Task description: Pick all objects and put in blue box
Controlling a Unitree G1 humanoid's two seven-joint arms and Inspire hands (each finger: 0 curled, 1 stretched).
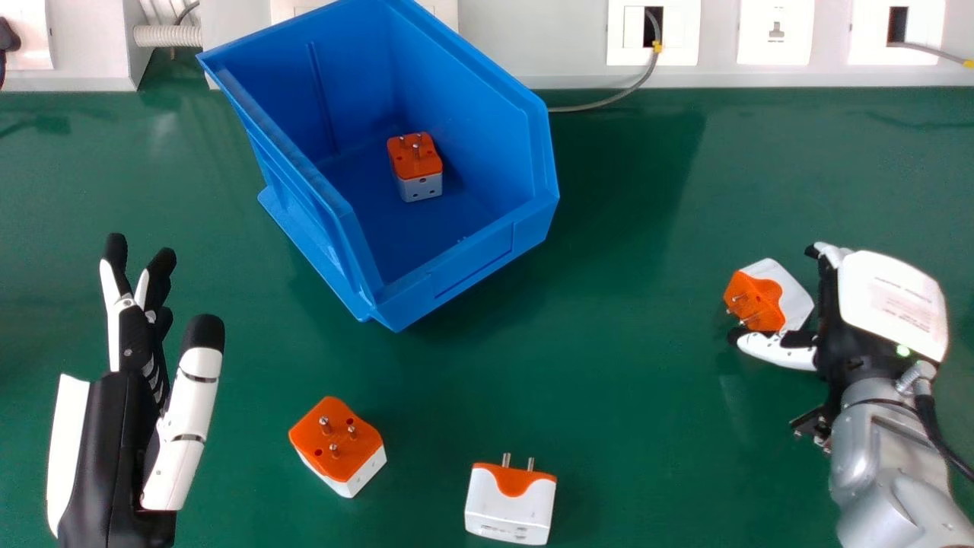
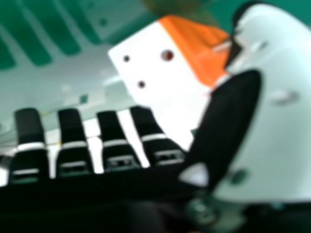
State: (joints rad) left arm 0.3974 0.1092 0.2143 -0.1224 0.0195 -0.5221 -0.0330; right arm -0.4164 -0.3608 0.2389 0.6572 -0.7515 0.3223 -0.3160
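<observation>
So far, one adapter is inside the blue box, resting on the floor of it with the pins up, so I judge the task is about one quarter finished. Three more are left for packing. The right hand, at the right side, has its thumb and fingers still open around a tilted adapter, whose pins point to the left and near; if this one is fully free from the surface, I cannot tell. It seems the next one for the box, and a grip near its edge could perhaps let it turn. The two others wait at the near side: an orange-topped adapter left of the middle, and a white-sided adapter to its right, with the pins toward the far side. The left hand is at the left, idle, with fingers extended and thumb apart. The green table is smooth and a little shiny. Along its far edge runs white trunking with wall sockets, and a grey cable bends down behind the box.
</observation>
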